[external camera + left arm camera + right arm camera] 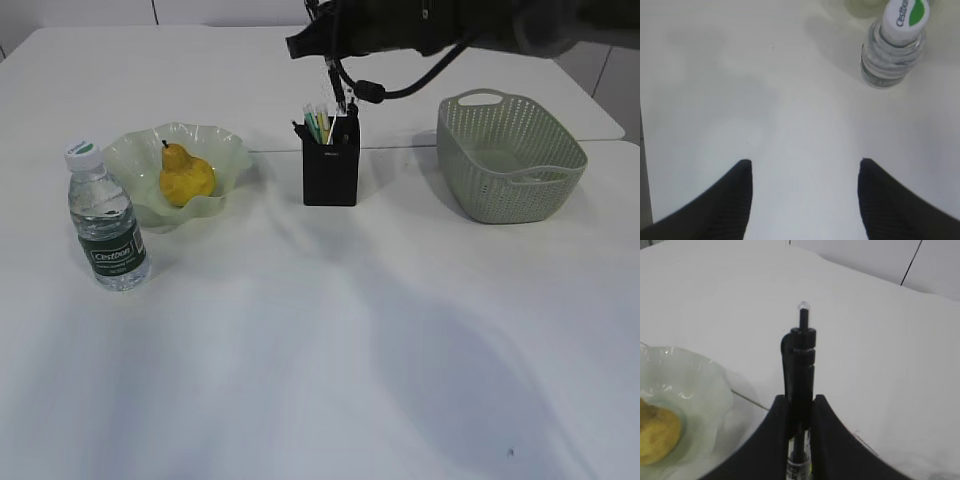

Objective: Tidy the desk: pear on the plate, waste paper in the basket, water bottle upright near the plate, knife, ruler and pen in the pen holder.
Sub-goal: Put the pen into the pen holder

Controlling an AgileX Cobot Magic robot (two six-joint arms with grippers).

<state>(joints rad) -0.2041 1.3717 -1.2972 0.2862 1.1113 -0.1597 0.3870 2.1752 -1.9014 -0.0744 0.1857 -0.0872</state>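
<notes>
My right gripper (799, 397) is shut on a black pen (800, 360), which sticks out past the fingertips. In the exterior view that gripper (340, 92) hangs just above the black pen holder (331, 175), where several thin items (318, 125) stand; I cannot tell the knife or ruler among them. The yellow pear (185, 178) lies in the wavy green plate (225, 150). The water bottle (107, 220) stands upright in front of the plate's left side. My left gripper (805, 162) is open over bare desk (790, 100), nearer than the bottle (892, 50). The waste paper is out of view.
The sage green basket (510, 155) stands at the right, behind the desk's middle. The right arm's dark body and cable (420, 30) span the top of the exterior view. The right wrist view shows the plate (705, 385) and pear (655, 435) at lower left.
</notes>
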